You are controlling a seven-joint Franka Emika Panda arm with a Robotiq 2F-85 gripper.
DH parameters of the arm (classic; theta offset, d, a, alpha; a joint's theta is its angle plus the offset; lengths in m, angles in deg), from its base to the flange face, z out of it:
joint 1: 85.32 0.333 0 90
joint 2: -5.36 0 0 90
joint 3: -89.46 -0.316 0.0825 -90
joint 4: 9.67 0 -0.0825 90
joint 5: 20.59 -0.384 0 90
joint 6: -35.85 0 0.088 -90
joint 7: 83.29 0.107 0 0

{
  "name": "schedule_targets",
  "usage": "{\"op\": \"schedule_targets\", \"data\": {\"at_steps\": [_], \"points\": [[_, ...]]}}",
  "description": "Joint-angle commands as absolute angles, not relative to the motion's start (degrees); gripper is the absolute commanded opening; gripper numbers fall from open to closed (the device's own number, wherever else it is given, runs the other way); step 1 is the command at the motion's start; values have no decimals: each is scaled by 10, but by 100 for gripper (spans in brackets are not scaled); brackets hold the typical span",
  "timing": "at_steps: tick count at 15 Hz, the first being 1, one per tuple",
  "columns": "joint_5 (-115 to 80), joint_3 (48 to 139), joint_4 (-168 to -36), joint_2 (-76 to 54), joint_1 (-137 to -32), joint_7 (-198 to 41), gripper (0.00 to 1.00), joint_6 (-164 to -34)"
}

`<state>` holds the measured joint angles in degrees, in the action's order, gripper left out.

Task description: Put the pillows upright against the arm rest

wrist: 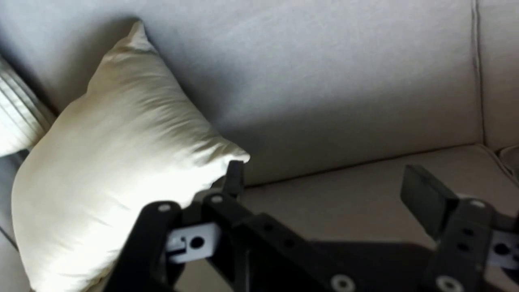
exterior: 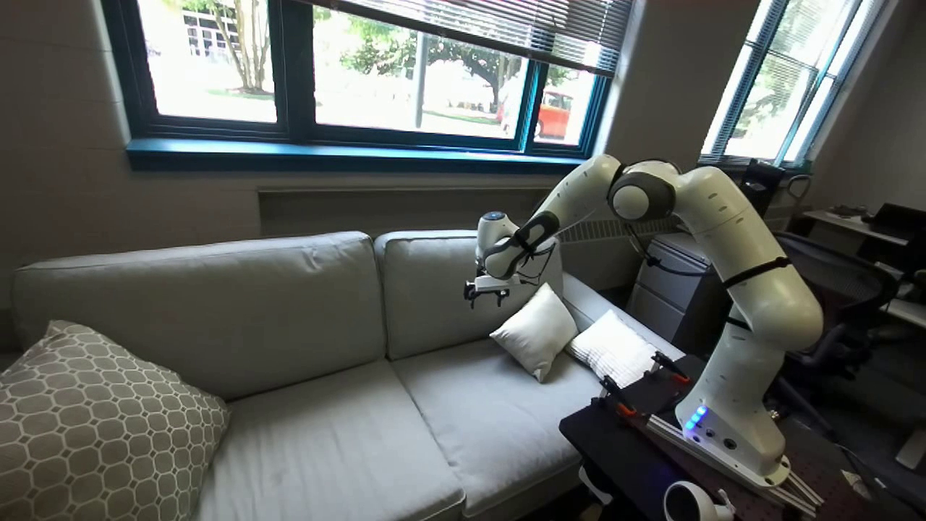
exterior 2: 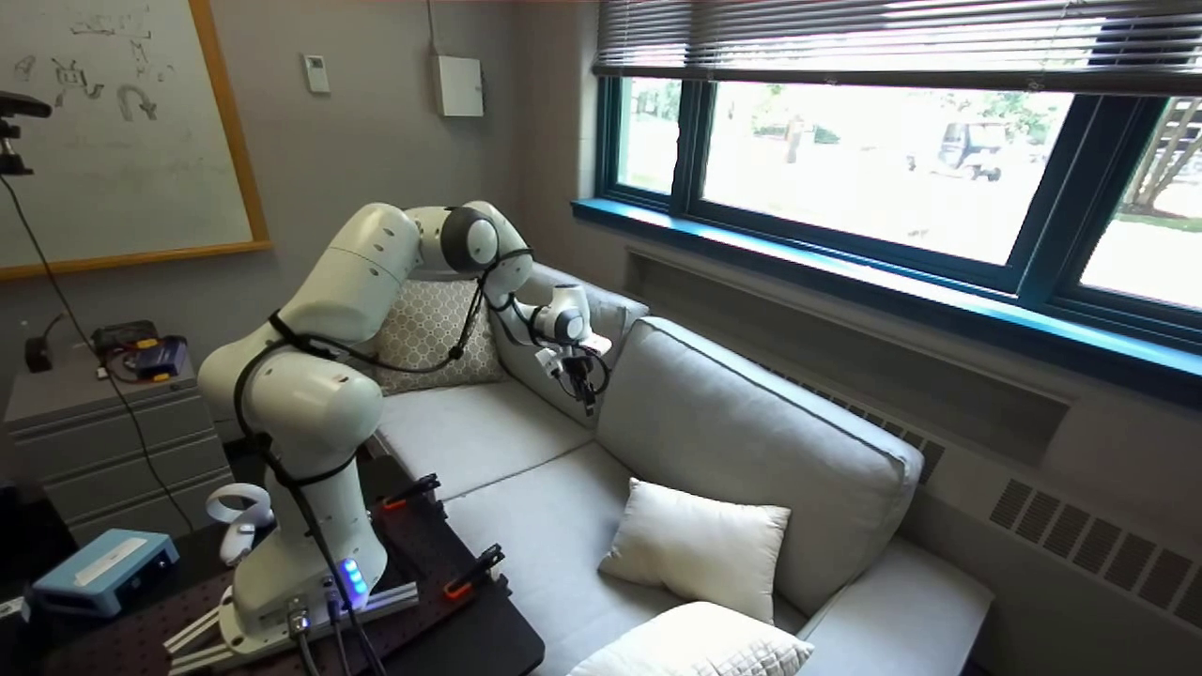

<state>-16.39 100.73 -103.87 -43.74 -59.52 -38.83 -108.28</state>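
Currently, the Robotiq gripper (exterior: 486, 299) hangs above the seat cushion (exterior: 492, 412), in front of the back cushion (exterior: 428, 289) nearer the arm rest (exterior 2: 916, 601); its jaws stand wide apart, as the wrist view shows. The smooth cream-white pillow (exterior 2: 700, 545) rests on the seat cushion near the gripper and apart from it, in a tilted position before the same back cushion. In the wrist view, the gripper's outline overlaps one corner of this pillow. The ribbed white pillow (exterior: 613, 349) lies just beside the smooth one, at the inner side of the arm rest; whether it touches either cannot be determined. The lattice-patterned throw pillow (exterior: 108, 427) stands at the opposite end of the sofa (exterior: 311, 441). In both exterior views, the Franka Panda arm (exterior: 738, 235) is mounted on a black table (exterior 2: 498, 648) in front of the sofa. Two black-and-orange clamps (exterior 2: 474, 571) sit at the table's edge beside the arm.
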Motion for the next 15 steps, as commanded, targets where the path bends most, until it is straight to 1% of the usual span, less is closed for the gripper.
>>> {"op": "schedule_targets", "data": {"at_steps": [1, 4, 6, 8, 12, 15], "points": [[-152, 990, -1026, -445, -608, -381, 100, -1075], [-151, 992, -1028, -447, -608, -381, 100, -1079], [-129, 1009, -1043, -447, -586, -361, 100, -1100], [-98, 1034, -1018, -477, -560, -325, 100, -1122], [-22, 1129, -952, -569, -495, -203, 100, -1150], [-16, 1176, -899, -639, -479, -116, 100, -1130]]}}
